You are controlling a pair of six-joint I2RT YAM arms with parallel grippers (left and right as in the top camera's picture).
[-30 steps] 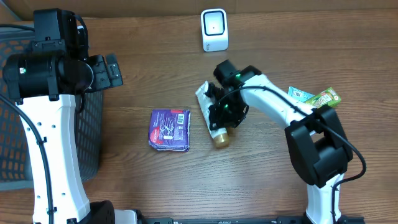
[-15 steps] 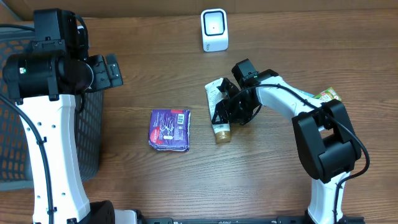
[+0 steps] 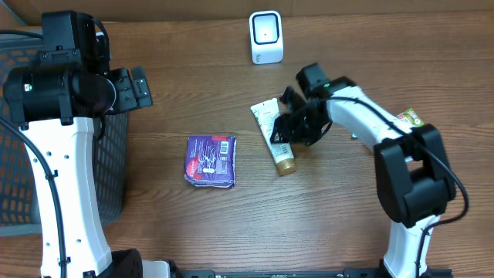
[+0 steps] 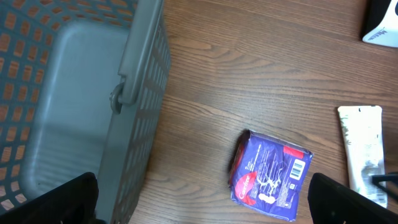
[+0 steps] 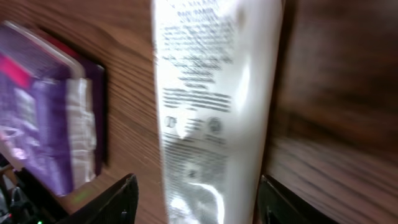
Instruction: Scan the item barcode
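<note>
The tube (image 3: 272, 133) lies flat on the table (image 3: 324, 224), right of centre. Its gold cap points toward the near edge and its flat end toward the scanner (image 3: 266, 36) at the far edge.

Right gripper (image 5: 196, 186): jaws parted, one finger on each side of the tube, which rests on the table between them.

Left gripper (image 4: 200, 183): jaws wide, holding nothing, positioned above the table beside the basket (image 4: 74, 112).

A purple packet (image 3: 210, 160) lies left of the tube, apart from it.

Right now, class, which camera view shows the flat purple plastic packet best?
Left wrist: the flat purple plastic packet lies whole and large, its barcode facing up. Overhead shows it whole but smaller; right wrist catches only a blurred edge.
</note>
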